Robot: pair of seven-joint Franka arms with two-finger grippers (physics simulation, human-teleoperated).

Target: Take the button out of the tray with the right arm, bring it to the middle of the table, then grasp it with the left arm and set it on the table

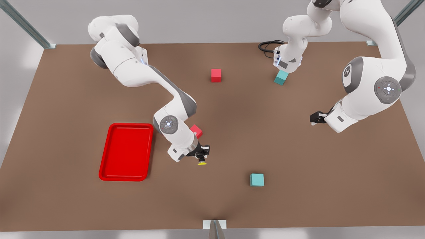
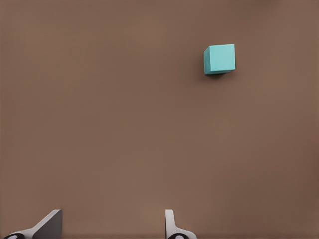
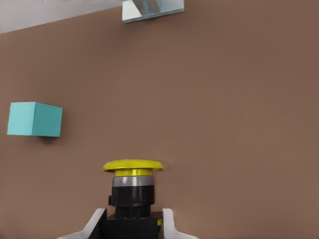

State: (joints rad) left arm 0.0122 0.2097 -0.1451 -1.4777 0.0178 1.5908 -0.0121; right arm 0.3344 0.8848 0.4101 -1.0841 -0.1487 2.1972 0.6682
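- The right hand (image 1: 202,155) sits just past the red tray (image 1: 126,151), on the front view's right of it, low over the brown counter (image 1: 298,159).
- Its two fingers (image 3: 94,221) pinch the dark body of the button (image 3: 132,186). The yellow cap sticks out past the fingertips.
- In the front view, the button (image 1: 202,162) is out of the tray and up off the counter, held in that hand.
- The tray has nothing in it.
- The left hand (image 1: 314,118) waits well apart, on the front view's right side. Its fingers (image 2: 47,225) are spread wide with nothing between them.
- A teal cube (image 1: 257,179) sits on the counter between the two hands, nearer the front edge.
- Another teal cube (image 1: 281,77) sits far back, partly under the left arm.
- One red cube (image 1: 216,75) sits far back near the middle. Another red cube (image 1: 197,130) peeks out from behind the right arm.
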